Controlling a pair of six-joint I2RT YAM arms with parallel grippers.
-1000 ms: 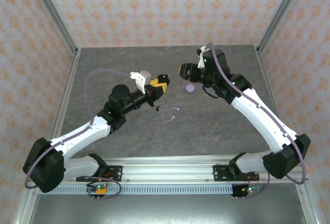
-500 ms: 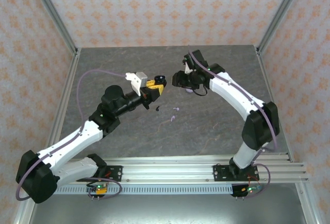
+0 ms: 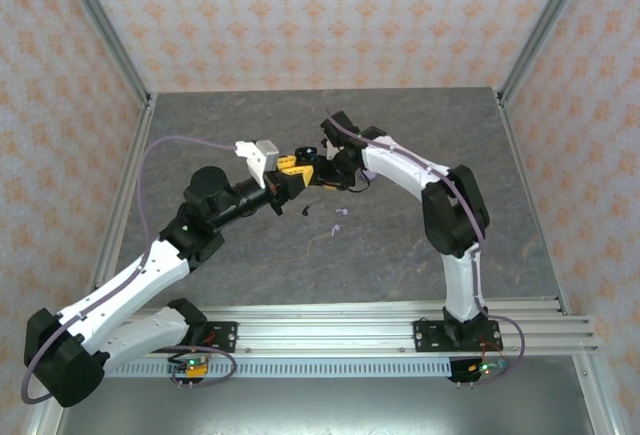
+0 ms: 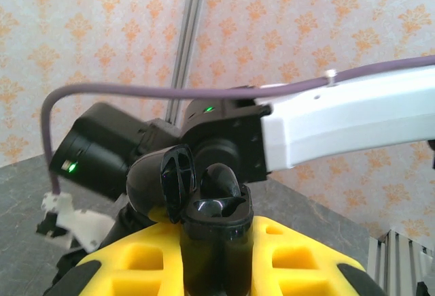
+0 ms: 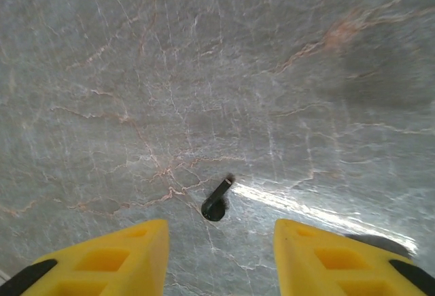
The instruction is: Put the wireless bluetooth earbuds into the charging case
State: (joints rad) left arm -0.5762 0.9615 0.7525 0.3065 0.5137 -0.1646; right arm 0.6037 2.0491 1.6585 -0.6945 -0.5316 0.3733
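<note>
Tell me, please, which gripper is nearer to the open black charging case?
Left. The left gripper is clamped on the black charging case; the right gripper is open close beside it, pointing down at a black earbud on the table.

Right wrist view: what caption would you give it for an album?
Open yellow jaws hover above a small black stemmed earbud lying on the grey marbled table.
</note>
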